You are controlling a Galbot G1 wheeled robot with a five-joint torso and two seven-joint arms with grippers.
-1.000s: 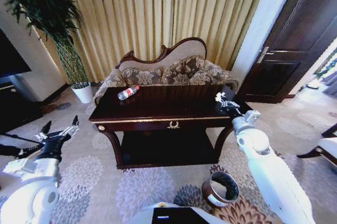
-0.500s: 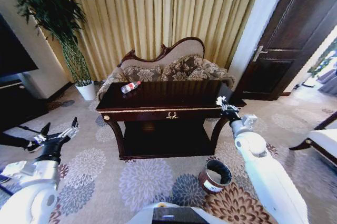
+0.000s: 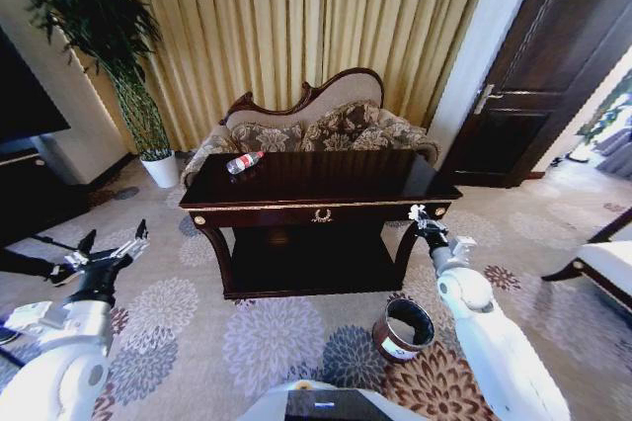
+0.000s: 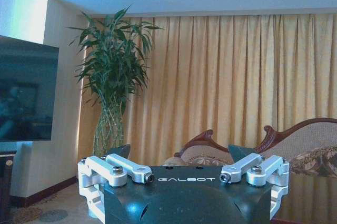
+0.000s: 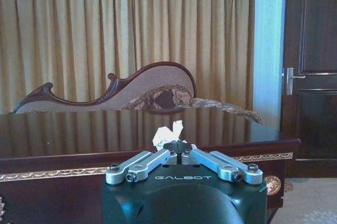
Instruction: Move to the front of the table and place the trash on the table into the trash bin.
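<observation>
Right gripper [image 3: 419,213], clamped on white crumpled paper [image 5: 168,132], hangs off the table [image 3: 326,206] corner, near the trash bin [image 3: 403,329]; next: lower and release. Left gripper [image 3: 102,247] waits spread. 1 bottle [image 3: 244,162] remains.

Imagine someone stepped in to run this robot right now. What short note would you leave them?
Right gripper: shut on a white crumpled paper bit, held off the table's front right corner, above the floor.
Left gripper: open, empty, parked low at the robot's left.
Clear plastic bottle with red label lies on the table's far left.
Trash bin stands on the carpet, front right of the table.
Done: paper picked up.
Left: drop the paper in; bin the bottle.
</observation>
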